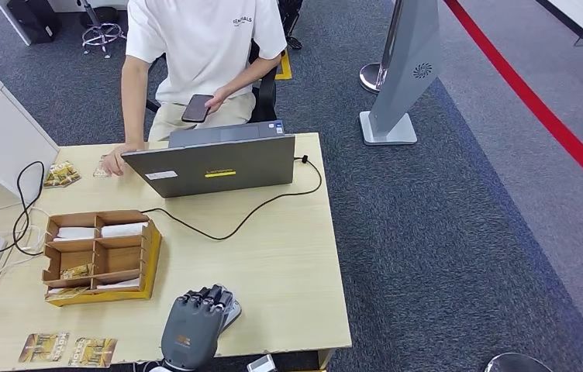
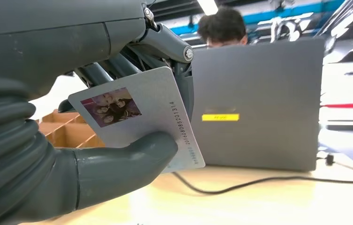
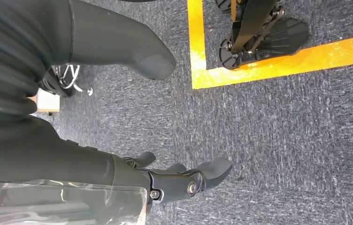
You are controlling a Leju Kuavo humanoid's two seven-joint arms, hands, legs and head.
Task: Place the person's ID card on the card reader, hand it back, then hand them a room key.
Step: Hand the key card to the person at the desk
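A: Where does the head view look from?
B: High above the laptop (image 1: 219,164), facing down.
A: The left wrist view?
B: Low and close, facing that same laptop (image 2: 259,105); the right wrist view faces carpet (image 3: 282,140)

Left hand (image 2: 95,154): matt grey, smooth, plastic-looking thumb; ribbed rubber-like cover. ID card (image 2: 139,119): smooth plastic, faint speckled sheen, printed photo. Laptop (image 1: 211,165): matt grey lid, yellow label. Table (image 1: 288,256): pale wood-grain top, smooth. Compartment box (image 1: 101,257): brown matt cardboard. Carpet (image 3: 282,140): rough grey-blue pile with glossy yellow tape. Right hand (image 3: 174,180): dark matt fingers, metal pins
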